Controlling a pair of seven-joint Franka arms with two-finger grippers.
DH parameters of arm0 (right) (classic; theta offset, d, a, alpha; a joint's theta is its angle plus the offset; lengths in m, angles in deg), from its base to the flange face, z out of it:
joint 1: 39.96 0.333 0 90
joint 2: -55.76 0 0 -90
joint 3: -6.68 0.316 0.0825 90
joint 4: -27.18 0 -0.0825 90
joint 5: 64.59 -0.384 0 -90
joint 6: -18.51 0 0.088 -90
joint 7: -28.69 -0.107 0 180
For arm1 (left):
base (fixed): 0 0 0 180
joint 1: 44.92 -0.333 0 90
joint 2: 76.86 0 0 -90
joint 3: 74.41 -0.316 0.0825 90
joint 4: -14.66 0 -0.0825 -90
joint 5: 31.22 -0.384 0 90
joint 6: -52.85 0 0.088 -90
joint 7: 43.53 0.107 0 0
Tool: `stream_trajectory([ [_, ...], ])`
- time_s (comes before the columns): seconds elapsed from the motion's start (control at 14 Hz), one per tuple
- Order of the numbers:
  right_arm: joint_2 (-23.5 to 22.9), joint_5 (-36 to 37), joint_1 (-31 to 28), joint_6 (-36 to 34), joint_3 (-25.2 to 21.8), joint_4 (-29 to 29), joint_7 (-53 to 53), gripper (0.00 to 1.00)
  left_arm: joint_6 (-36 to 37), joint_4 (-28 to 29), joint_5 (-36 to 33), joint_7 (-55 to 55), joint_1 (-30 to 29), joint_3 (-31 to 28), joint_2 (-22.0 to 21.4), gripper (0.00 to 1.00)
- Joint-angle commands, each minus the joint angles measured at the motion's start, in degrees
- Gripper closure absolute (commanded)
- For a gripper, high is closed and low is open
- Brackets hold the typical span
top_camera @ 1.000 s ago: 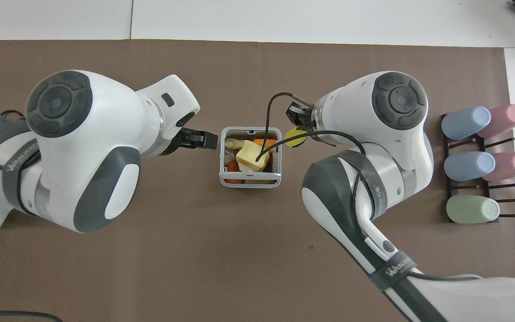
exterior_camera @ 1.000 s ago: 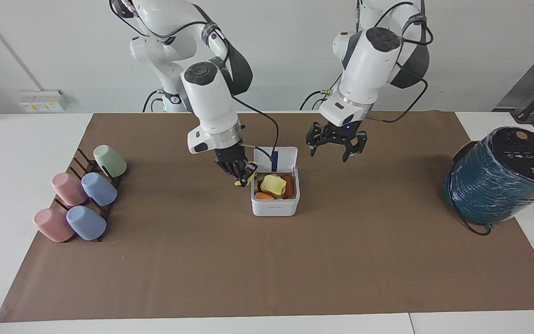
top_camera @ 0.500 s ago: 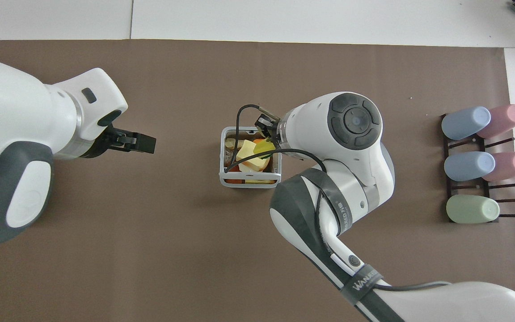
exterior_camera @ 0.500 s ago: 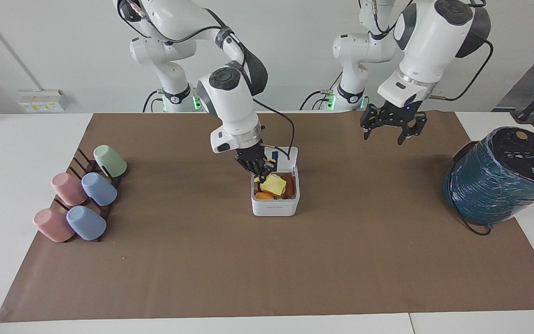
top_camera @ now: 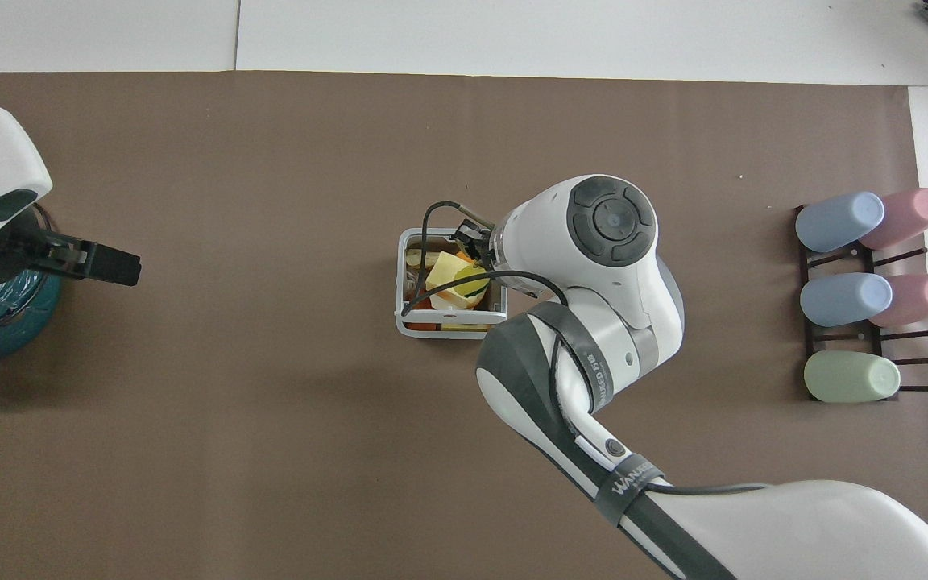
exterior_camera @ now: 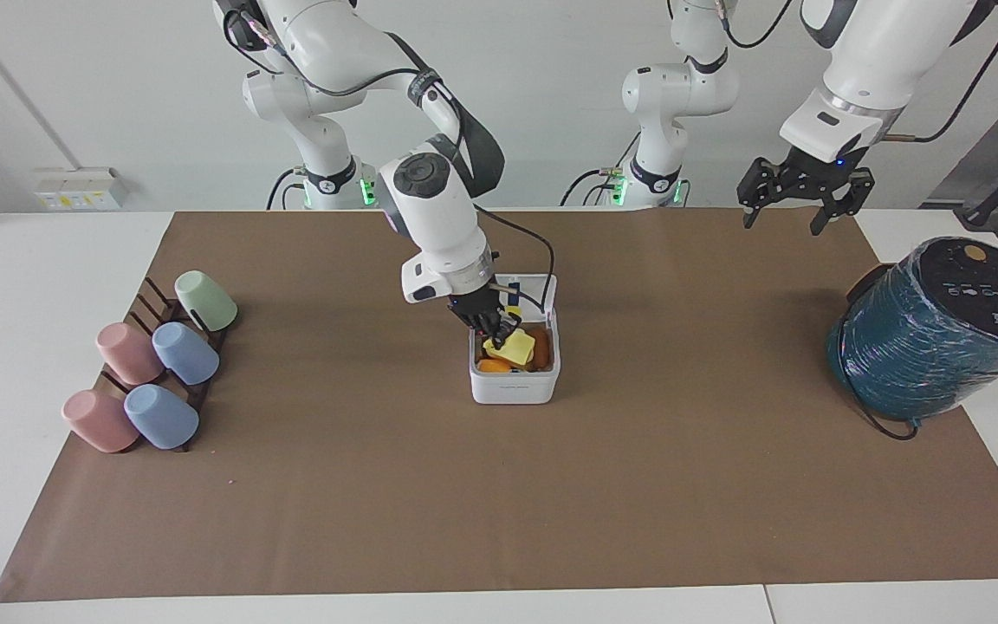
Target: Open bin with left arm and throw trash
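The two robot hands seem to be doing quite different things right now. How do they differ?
The right gripper is down in the open bin, at the trash piled there; the left gripper hangs high in the air, up by the teal cylinder. The left gripper's fingers are spread and hold nothing; whether the right gripper grips anything cannot be seen. Both are black and two-fingered.
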Motion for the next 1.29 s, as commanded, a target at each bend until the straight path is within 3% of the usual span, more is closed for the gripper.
stream_trajectory([
  [0.0,-0.48,-1.29,0.33,1.98,0.41,-0.52,-1.46,0.90,4.65,-3.37,-1.35,0.66,-0.75,0.48,0.88,0.00],
  [0.57,-3.12,-1.20,1.03,4.70,0.32,-0.52,-1.82,0.82,5.36,-1.61,-1.27,0.92,-2.41,-0.41,-0.44,0.00],
  [0.64,-3.12,-1.20,1.20,4.27,0.32,-0.26,-1.82,0.68,5.10,-1.53,-1.27,0.93,-1.55,-0.75,-0.44,0.00],
  [0.79,-2.34,-1.12,0.94,3.30,0.32,0.10,-1.73,0.23,4.92,-1.44,-1.27,0.75,-1.37,-0.84,-0.44,0.00],
  [0.93,-1.46,-1.12,0.94,2.68,0.23,0.45,-1.73,0.00,4.92,-1.44,-1.18,0.66,-0.67,-2.59,-0.35,0.00],
  [1.21,1.09,-0.41,0.15,1.10,0.23,0.45,-0.94,0.00,4.66,-1.44,-1.18,0.31,0.74,-4.71,-0.35,0.00],
])
